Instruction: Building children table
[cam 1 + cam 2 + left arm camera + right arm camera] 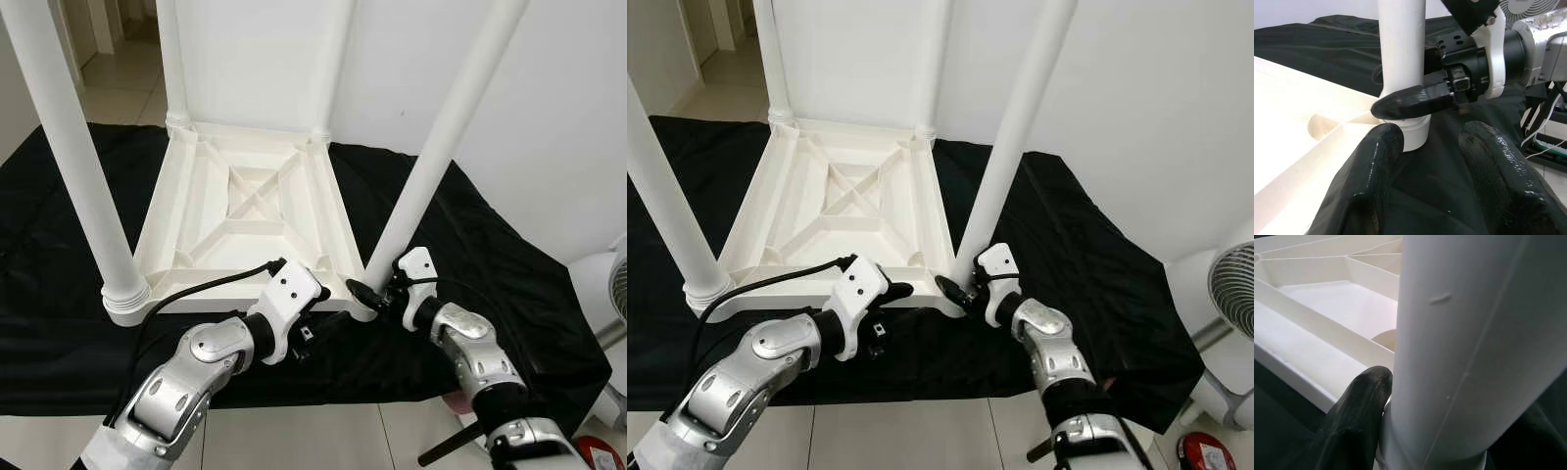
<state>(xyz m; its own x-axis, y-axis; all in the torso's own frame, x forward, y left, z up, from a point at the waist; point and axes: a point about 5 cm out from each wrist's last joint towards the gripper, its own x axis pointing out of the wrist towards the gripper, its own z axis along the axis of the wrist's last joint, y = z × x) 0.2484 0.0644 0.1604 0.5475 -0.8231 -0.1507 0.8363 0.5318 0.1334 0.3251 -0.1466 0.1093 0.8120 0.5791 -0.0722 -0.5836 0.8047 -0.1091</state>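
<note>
Four white legs stand upright from the corners of an upside-down white plastic children's table (245,211), which lies on a black cloth (490,264) spread over a raised surface. The table's ribbed underside faces up, with a cross brace in its middle. The near-right leg (441,147) rises from the corner closest to the robot's right side and leans slightly toward the right.

At the foot of that leg, the right gripper (367,294) has its black fingers closed around the leg's base; in the right wrist view one finger (1359,406) presses against the white tube just above its collar. The left gripper (1437,166) sits just beside the same corner, low over the cloth, its two black fingers spread wide with nothing between them, pointing at the leg's base. The near-left leg (73,166) stands in its collar at the opposite near corner.

A white wall (549,108) stands behind the table, and a white fan (612,294) is at the right edge.
</note>
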